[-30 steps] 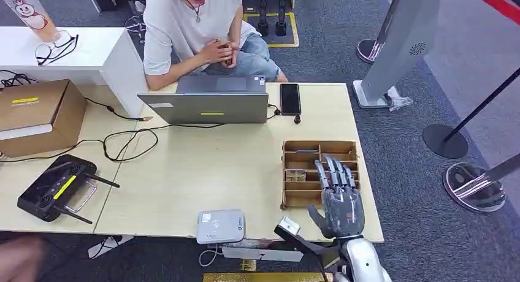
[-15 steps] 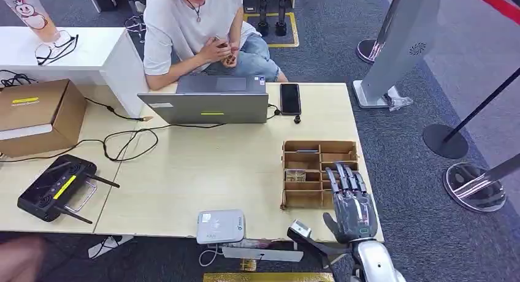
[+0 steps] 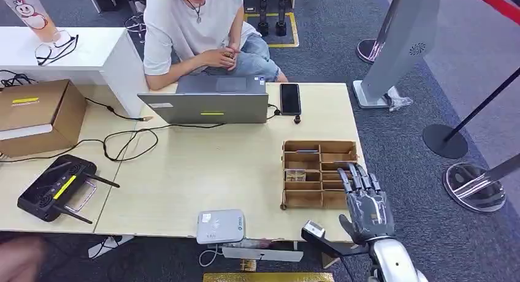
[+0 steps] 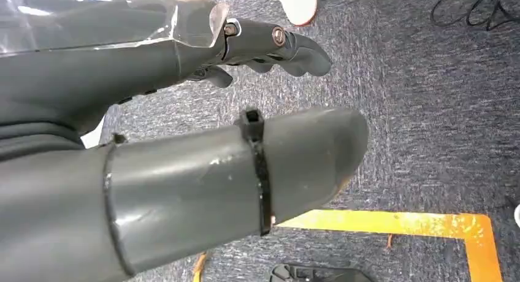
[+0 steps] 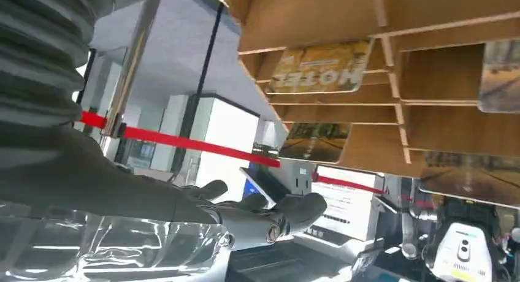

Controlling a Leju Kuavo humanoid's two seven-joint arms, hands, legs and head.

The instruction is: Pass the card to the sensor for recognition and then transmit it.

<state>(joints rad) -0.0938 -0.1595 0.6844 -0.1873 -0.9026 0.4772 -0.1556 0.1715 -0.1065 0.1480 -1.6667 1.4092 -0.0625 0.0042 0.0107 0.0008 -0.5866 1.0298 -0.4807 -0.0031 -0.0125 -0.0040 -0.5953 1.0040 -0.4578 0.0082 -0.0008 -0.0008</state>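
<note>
Right robot hand (image 3: 367, 203) being held open at the wooden card tray.

On the tabletop (image 3: 202, 171), a white sensor box (image 3: 221, 225) is being seen at 6 o'clock near the front edge, with the wooden tray (image 3: 316, 173) at about 4 o'clock. The right robot hand is being held over the tray's right edge, fingers (image 3: 359, 179) spread and gripping nothing. Cards (image 5: 320, 72) are being kept upright in the tray's compartments, as seen in the right wrist view. The left robot hand (image 4: 184, 171) is being held over grey carpet, fingers loosely extended and empty. A person (image 3: 196, 24) is being seated at 12 o'clock behind a laptop (image 3: 208, 101).
</note>
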